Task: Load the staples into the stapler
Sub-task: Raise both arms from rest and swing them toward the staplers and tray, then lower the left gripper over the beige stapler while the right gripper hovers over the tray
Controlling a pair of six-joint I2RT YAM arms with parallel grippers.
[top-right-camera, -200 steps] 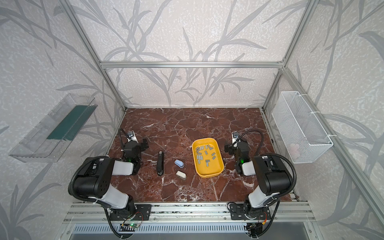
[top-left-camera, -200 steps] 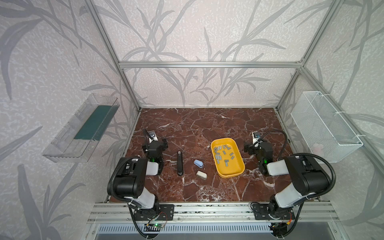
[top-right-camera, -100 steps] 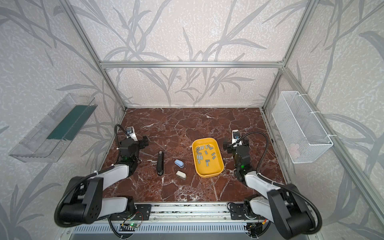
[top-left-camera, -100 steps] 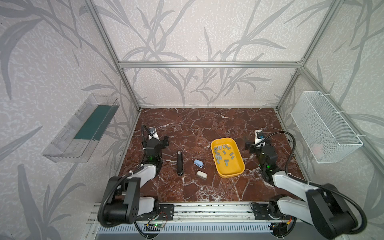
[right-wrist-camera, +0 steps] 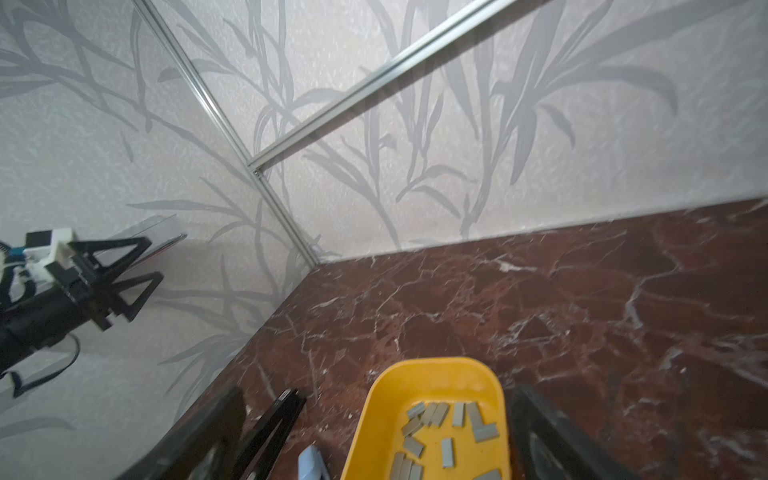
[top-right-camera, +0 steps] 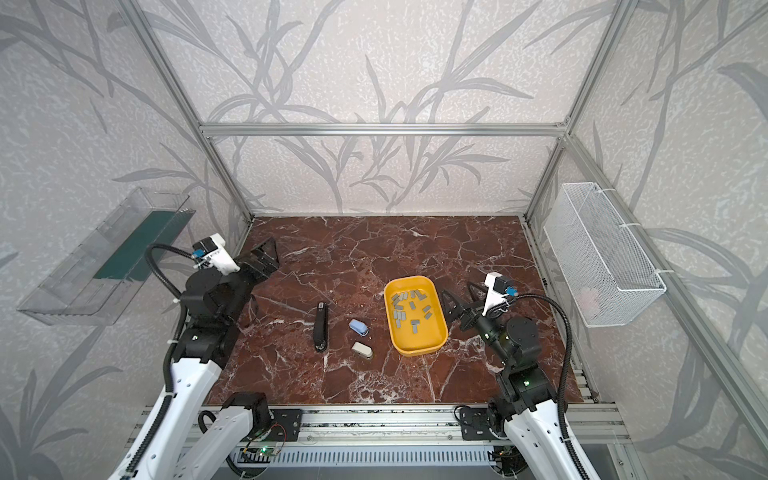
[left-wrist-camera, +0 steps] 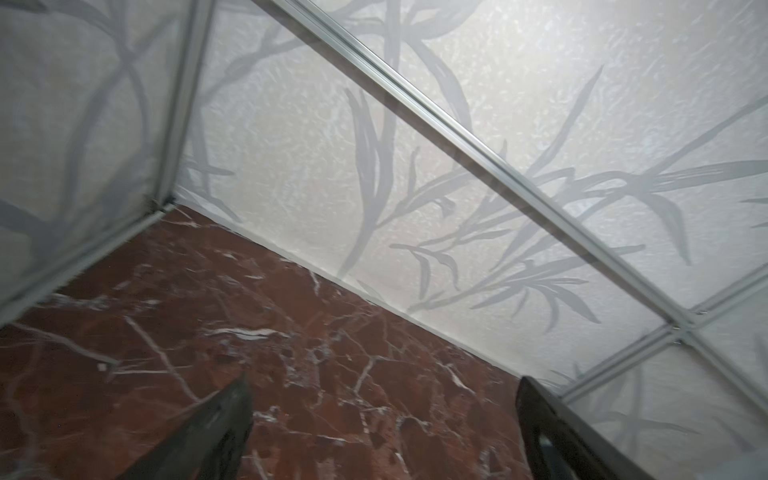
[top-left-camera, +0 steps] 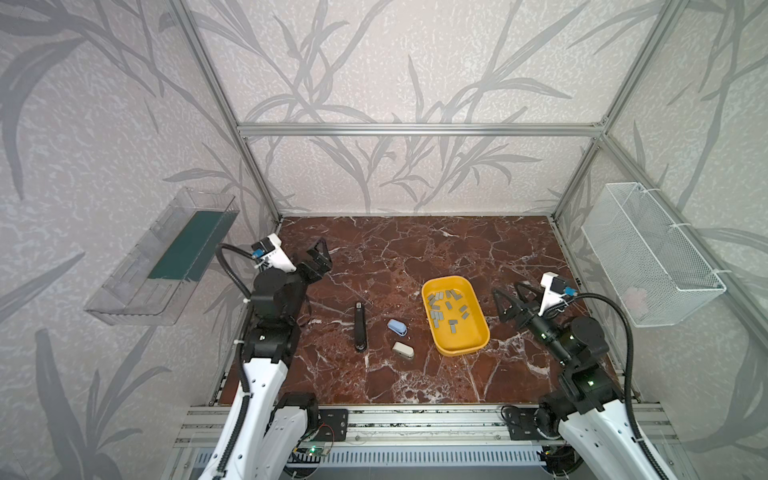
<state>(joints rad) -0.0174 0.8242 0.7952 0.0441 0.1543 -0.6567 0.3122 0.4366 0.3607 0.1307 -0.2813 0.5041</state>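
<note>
While nothing is held, the left gripper (top-left-camera: 323, 252) and right gripper (top-left-camera: 508, 291) hover with jaws wide. Staples (top-left-camera: 453, 328) lie loose in a yellow tray (top-left-camera: 467, 343) at three o'clock from the black stapler (top-left-camera: 360, 326), probably staged there so the right gripper, just beside it, can pick one.

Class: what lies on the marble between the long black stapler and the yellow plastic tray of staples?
A small pale blue stapler and a small beige stapler, lying apart; both top views show them.

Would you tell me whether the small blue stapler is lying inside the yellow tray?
No, the blue stapler lies on the table beside the yellow tray, which holds only the staples.
</note>
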